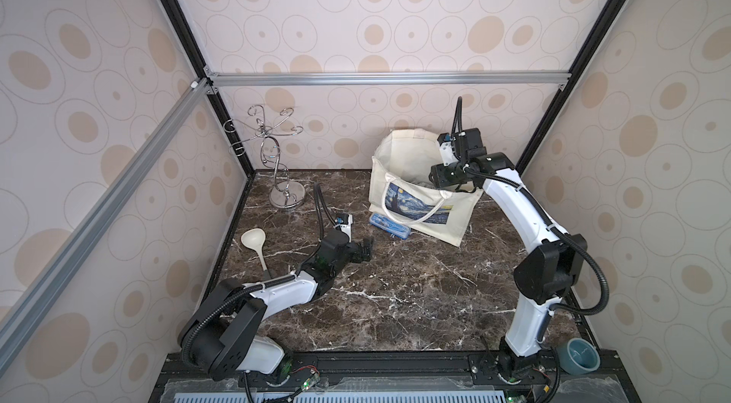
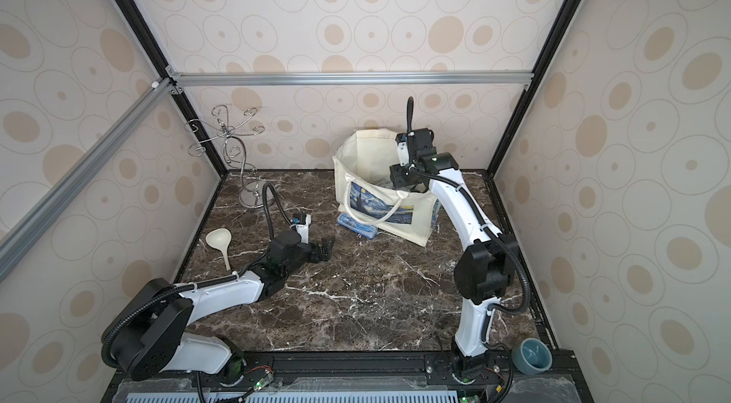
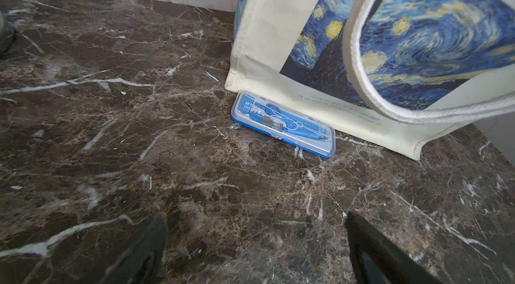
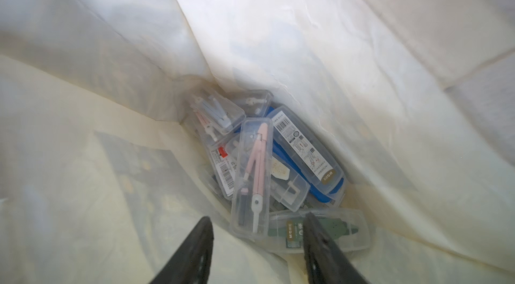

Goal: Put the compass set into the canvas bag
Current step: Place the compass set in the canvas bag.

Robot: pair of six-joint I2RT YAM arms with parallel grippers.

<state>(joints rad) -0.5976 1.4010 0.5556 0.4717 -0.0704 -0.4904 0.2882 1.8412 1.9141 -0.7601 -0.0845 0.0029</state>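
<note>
We found the canvas bag (image 1: 443, 225) standing upright at the far right of the marble table (image 1: 395, 294), its mouth open. A blue compass set (image 1: 389, 226) in a clear-lidded case lay flat on the table, outside the bag and just beside the near left part of its base. In the left wrist view it ran along the foot of the printed front. The left gripper (image 1: 370, 244) sat low over the table, near the set but apart from it, pointing toward it with jaws spread wide and nothing between them. The right gripper (image 4: 257, 218) reached down into the bag, jaws parted and empty, above a heap of clear compass cases (image 4: 252, 176) on the bag's floor. At the left a cream ladle (image 1: 255, 242) lay near a wire stand (image 1: 273, 159).
</note>
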